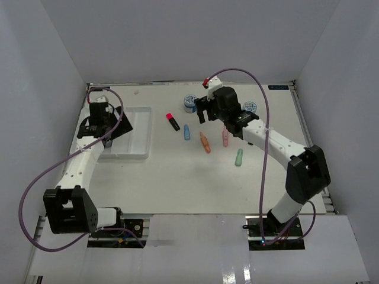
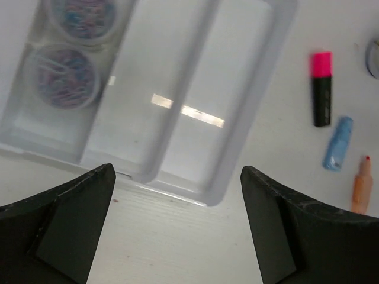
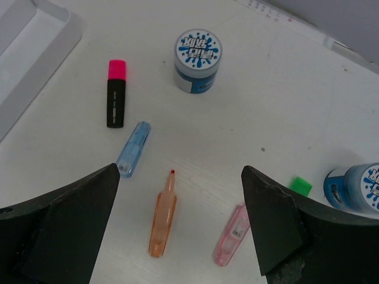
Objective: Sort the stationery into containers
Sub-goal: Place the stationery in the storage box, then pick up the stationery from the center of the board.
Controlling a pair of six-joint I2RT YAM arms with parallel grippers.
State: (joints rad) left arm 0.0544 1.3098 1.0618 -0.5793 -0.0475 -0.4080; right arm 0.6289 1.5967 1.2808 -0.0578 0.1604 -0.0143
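Observation:
The white divided tray (image 1: 141,137) lies at the left; in the left wrist view (image 2: 249,106) its left compartment holds two clear grey jars (image 2: 64,77). My left gripper (image 2: 177,236) is open and empty above the tray's near edge (image 1: 113,125). My right gripper (image 3: 177,236) is open and empty, hovering (image 1: 203,112) over loose items: a pink-capped highlighter (image 3: 116,93), a blue marker (image 3: 134,149), an orange marker (image 3: 164,217) and a pink marker (image 3: 232,234). A green marker (image 1: 239,157) lies nearer. Two blue-lidded jars (image 3: 198,60) (image 3: 354,188) stand at the back.
The tray's corner shows at the top left of the right wrist view (image 3: 35,53). White walls close in the table on the left, back and right. A green end (image 3: 301,186) peeks out beside my right finger.

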